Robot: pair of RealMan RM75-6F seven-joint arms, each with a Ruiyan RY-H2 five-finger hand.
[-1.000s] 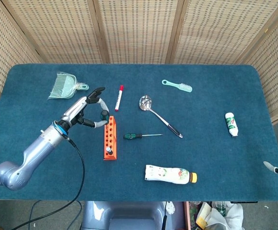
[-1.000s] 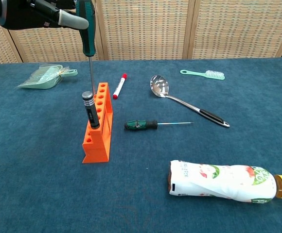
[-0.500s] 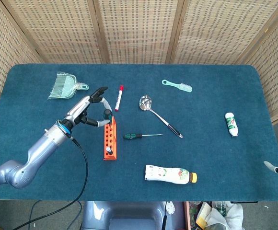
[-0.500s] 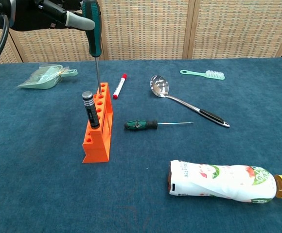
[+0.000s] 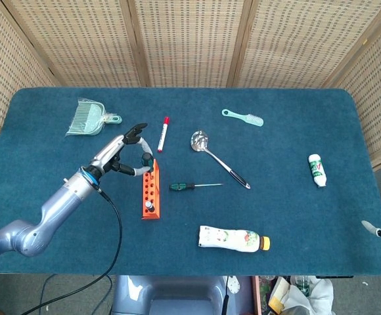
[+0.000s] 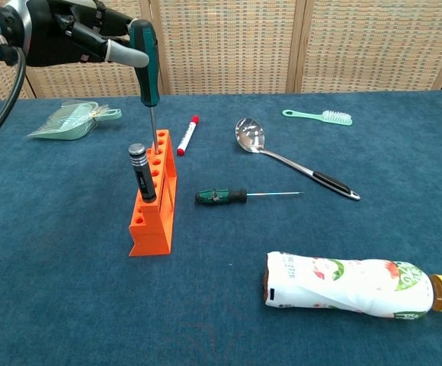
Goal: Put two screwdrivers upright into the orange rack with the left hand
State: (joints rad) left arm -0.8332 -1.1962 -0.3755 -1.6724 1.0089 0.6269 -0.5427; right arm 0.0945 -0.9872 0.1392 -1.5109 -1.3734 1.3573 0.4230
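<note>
The blue worktop [image 5: 59, 197] is carrying everything, with the orange rack [image 6: 154, 200] standing left of centre. One black-handled screwdriver [image 6: 139, 172] is already sitting upright in a near hole, so half the task looks done. The left hand [image 6: 67, 36] is holding a teal-handled screwdriver [image 6: 146, 67] vertically, fingers [image 6: 123, 53] wrapped on the handle, its tip entering a far hole at the rack's 12 o'clock end. Compared with a second ago, the tool is lower and shifted slightly right. A third green screwdriver [image 6: 222, 197] is lying at the rack's 3 o'clock. The right hand is partly showing at the right edge.
</note>
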